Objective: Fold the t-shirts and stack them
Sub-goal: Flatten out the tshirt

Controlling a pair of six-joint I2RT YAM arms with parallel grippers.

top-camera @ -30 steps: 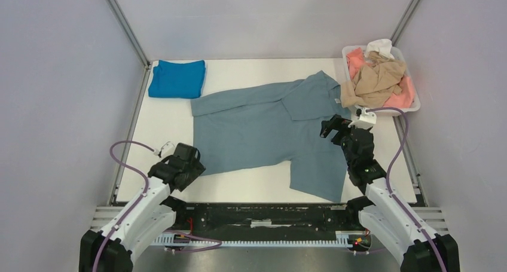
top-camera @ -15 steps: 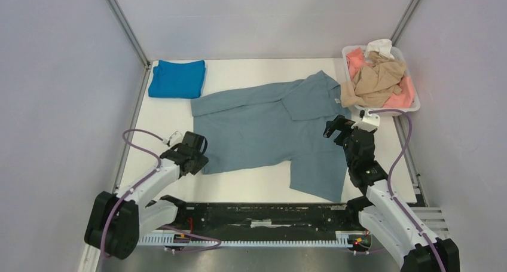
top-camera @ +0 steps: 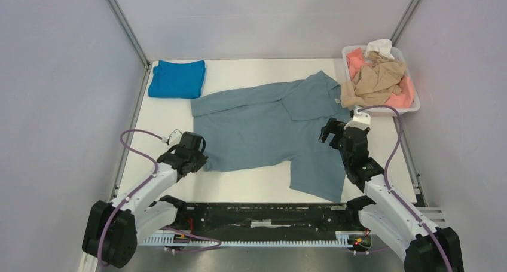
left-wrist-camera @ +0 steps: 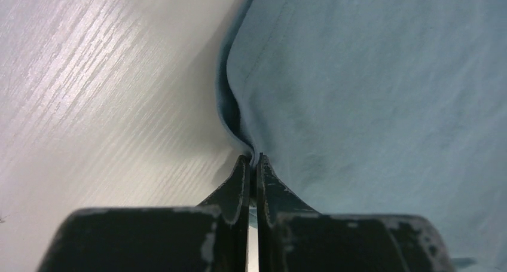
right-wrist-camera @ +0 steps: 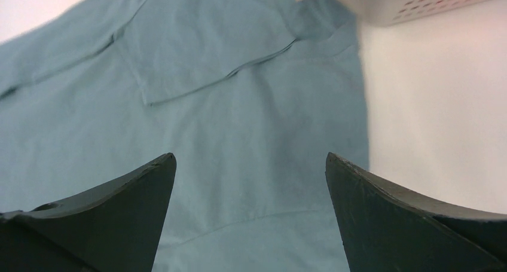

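Observation:
A dusty grey-blue t-shirt [top-camera: 269,125] lies spread across the middle of the table, one sleeve folded over near its far right. My left gripper [top-camera: 200,162] is shut on its near-left hem corner; in the left wrist view the grey-blue t-shirt [left-wrist-camera: 370,86] bunches into a small fold pinched between the tips of the left gripper [left-wrist-camera: 252,158]. My right gripper [top-camera: 330,130] hovers open over the shirt's right side, and the right wrist view shows the right gripper [right-wrist-camera: 250,158] with grey-blue t-shirt [right-wrist-camera: 239,104] and some white table top beneath it. A folded bright blue t-shirt [top-camera: 177,78] sits at the far left.
A white plastic tub [top-camera: 412,107] at the far right holds a tan t-shirt [top-camera: 376,81], a salmon-pink one [top-camera: 406,95] and a white one [top-camera: 380,46]; the tub's corner [right-wrist-camera: 418,3] shows in the right wrist view. Metal frame rails border the table.
My left gripper has moved onto the shirt's near-left corner and shut on it. The right gripper has come down slightly over the shirt, still open.

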